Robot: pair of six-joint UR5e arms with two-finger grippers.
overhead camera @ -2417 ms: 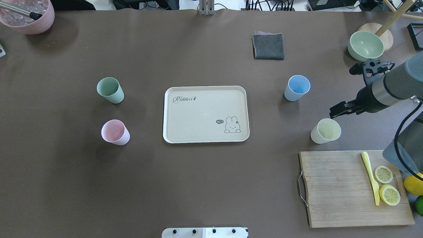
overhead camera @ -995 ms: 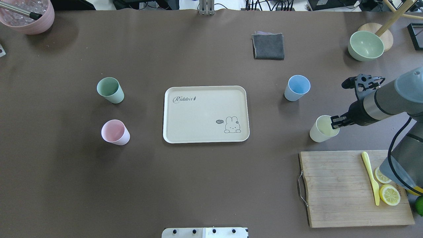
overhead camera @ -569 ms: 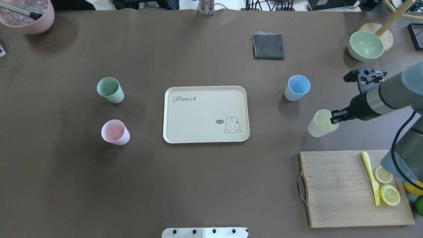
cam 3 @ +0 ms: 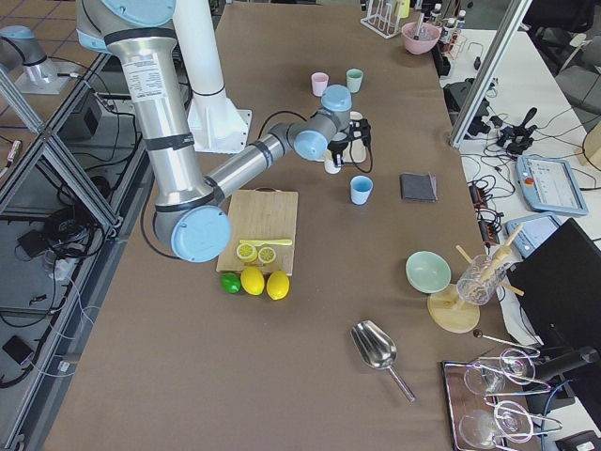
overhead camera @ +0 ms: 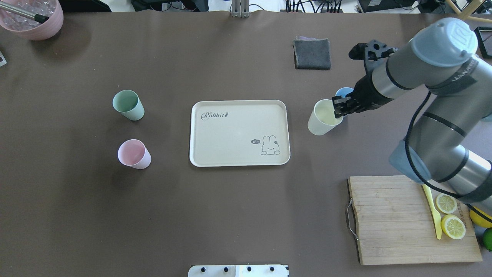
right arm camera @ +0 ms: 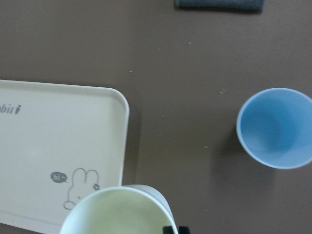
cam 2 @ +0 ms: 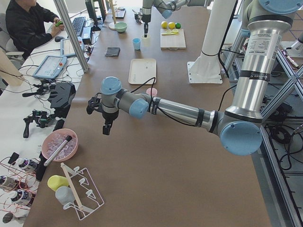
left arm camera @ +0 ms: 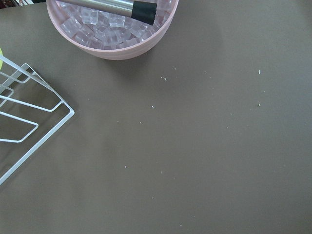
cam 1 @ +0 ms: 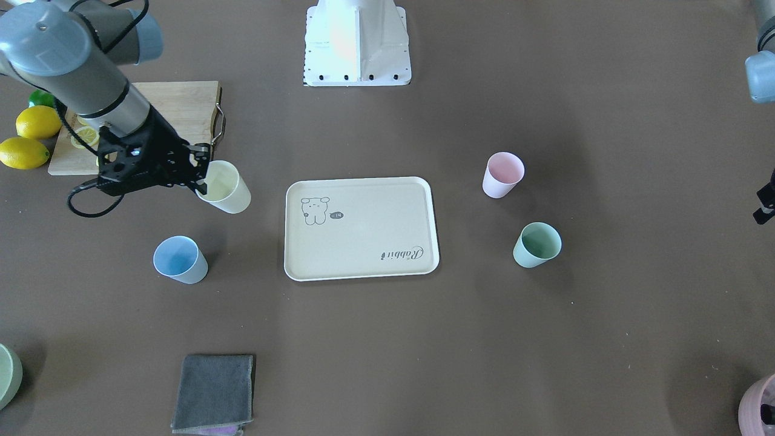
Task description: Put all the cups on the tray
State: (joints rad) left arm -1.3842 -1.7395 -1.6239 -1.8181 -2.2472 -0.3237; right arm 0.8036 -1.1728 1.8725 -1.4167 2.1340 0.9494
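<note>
My right gripper (overhead camera: 339,107) is shut on the rim of the pale yellow cup (overhead camera: 321,117) and holds it just right of the cream tray (overhead camera: 230,130), above the table. The wrist view shows this cup (right arm camera: 114,212) over the tray's corner (right arm camera: 58,126). The light blue cup (overhead camera: 343,91) stands behind the gripper, partly hidden; it is plain in the wrist view (right arm camera: 277,127). The mint green cup (overhead camera: 128,104) and the pink cup (overhead camera: 133,154) stand left of the tray. My left gripper (cam 2: 107,127) hangs far to the left; I cannot tell whether it is open or shut.
A wooden cutting board (overhead camera: 388,219) with lemon slices and a yellow knife lies at the front right. A grey cloth (overhead camera: 312,54) lies behind the blue cup. A pink bowl of ice (overhead camera: 32,19) stands at the far left corner, next to a wire rack (left arm camera: 29,112).
My right gripper came down on the yellow cup's rim, shut on it, lifted it and carried it left and away, past the blue cup to the tray's right edge.
</note>
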